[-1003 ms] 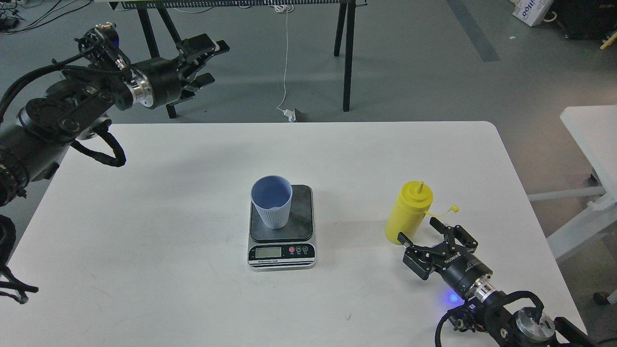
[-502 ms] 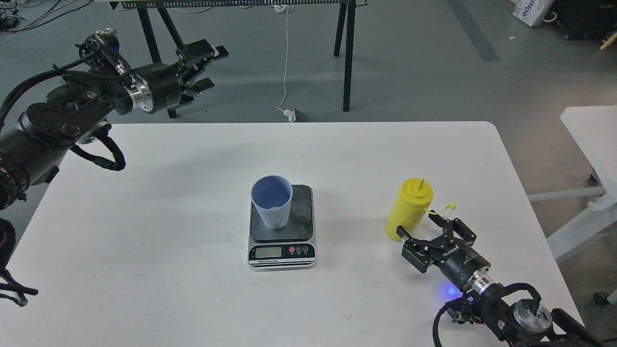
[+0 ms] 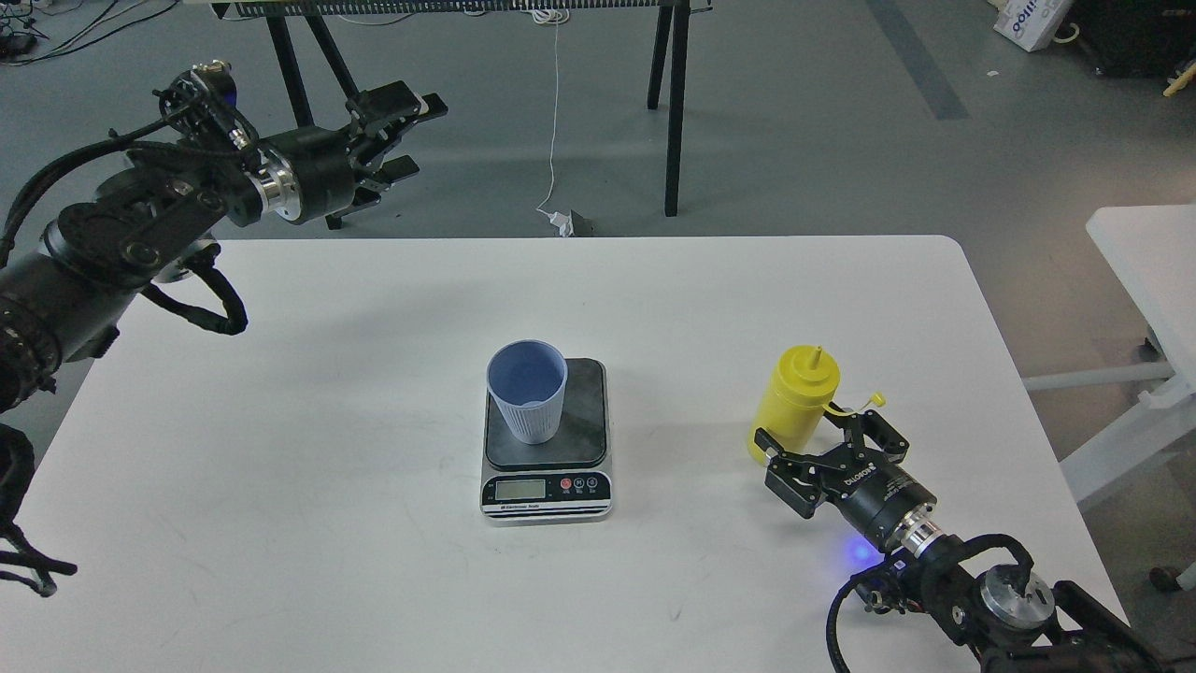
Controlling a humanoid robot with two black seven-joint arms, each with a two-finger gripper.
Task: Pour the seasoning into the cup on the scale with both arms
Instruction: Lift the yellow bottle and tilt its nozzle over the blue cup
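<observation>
On the right half of the white table (image 3: pixel 374 467), the seasoning (image 3: pixel 790 402) is stood upright, its long axis vertical, just ahead of the right gripper (image 3: pixel 820 441), whose fingers are spread wide to either side of the bottle's base. The cup (image 3: pixel 528 391) is seated on the scale (image 3: pixel 547 439), well to the left. The left gripper (image 3: pixel 404 126), open, is held far off, so the right arm is judged nearer.

One head view looks forward and down over the white table (image 3: pixel 374 421).
</observation>
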